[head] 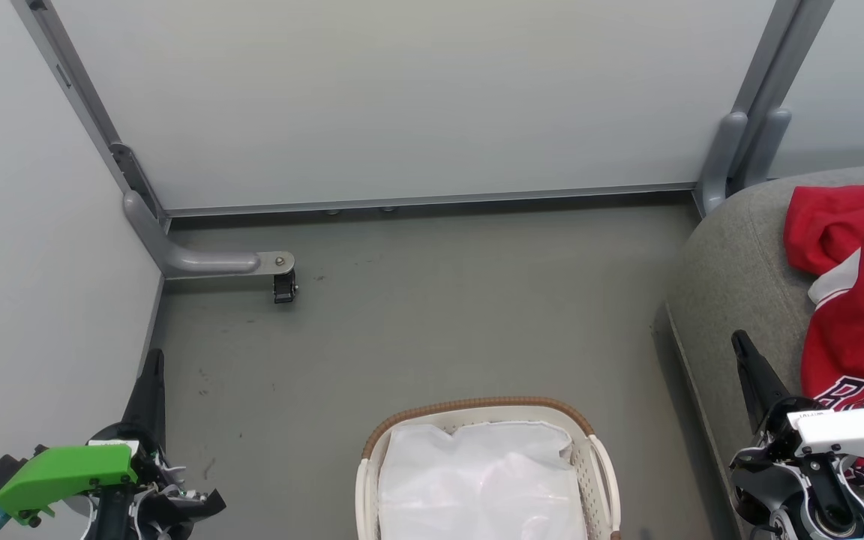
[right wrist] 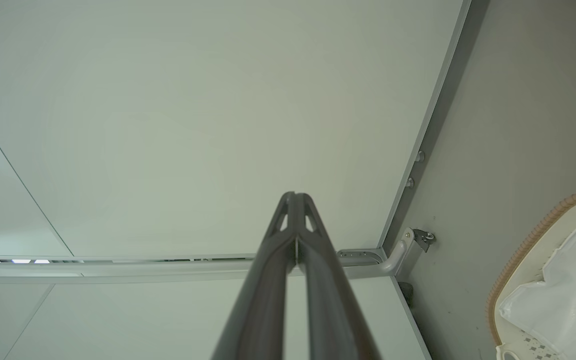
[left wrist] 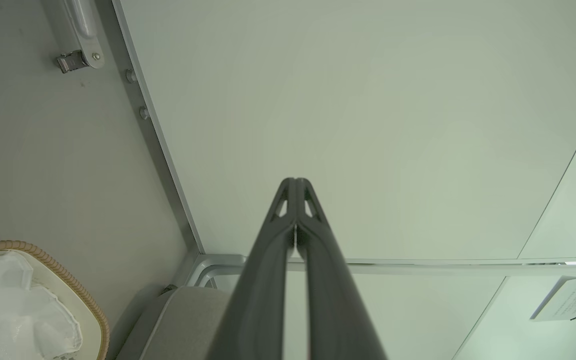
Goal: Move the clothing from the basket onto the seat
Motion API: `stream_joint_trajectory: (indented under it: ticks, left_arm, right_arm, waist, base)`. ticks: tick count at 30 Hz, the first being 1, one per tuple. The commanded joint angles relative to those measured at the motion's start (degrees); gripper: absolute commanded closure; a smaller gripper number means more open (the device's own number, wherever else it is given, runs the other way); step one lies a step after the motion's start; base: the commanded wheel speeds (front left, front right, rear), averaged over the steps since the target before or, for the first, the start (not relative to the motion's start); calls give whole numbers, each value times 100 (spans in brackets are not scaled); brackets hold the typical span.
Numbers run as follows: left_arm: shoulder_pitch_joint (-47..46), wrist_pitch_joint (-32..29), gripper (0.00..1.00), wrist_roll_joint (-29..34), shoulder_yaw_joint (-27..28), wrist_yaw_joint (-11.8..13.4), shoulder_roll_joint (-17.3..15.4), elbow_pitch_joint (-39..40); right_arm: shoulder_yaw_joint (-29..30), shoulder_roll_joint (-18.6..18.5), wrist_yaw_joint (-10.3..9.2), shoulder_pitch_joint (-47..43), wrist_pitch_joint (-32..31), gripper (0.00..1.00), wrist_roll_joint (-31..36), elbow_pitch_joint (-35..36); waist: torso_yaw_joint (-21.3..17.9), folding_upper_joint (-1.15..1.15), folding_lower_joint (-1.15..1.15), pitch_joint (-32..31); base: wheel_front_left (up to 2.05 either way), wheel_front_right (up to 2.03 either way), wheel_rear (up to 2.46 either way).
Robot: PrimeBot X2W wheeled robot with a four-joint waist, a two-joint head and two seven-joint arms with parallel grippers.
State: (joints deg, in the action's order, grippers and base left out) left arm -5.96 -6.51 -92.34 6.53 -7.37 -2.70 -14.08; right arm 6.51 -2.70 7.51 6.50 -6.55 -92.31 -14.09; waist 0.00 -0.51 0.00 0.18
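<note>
The red clothing [head: 859,300] lies spread on the grey seat [head: 739,270] at the right edge of the head view, its white trim and black lettering showing. At the bottom centre stands the white basket [head: 597,465] with its brown woven rim, and a white plastic liner [head: 477,480] lies inside it. My left gripper [head: 153,358] is shut at the lower left, over the floor and holding nothing. My right gripper [head: 738,339] is shut at the lower right, over the seat's edge beside the clothing. In the wrist views both pairs of fingers are pressed together, the left gripper [left wrist: 295,182] and the right gripper [right wrist: 295,196].
Pale partition panels [head: 402,97] wall in the grey floor [head: 417,322] at the back and left. A grey metal foot with a black caster [head: 284,285] juts out at the back left. The basket rim [left wrist: 68,290] and seat corner [left wrist: 188,320] show in the left wrist view.
</note>
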Motion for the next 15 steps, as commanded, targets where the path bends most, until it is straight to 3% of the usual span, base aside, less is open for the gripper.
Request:
stream_joint_trajectory:
  ticks: [1, 15]
  left_arm:
    - [-56, -22, 100, -17, 11, -28, -34, 11]
    - [-56, -22, 100, -17, 11, -28, -34, 11]
  right_arm:
    - [12, -35, -4, -58, -15, 100, -21, 21]
    - [12, -35, -4, -58, -14, 100, -21, 21]
  waist:
    - [0, 51, 0, 0]
    - [0, 51, 0, 0]
  base:
    - [0, 0, 0]
    - [0, 0, 0]
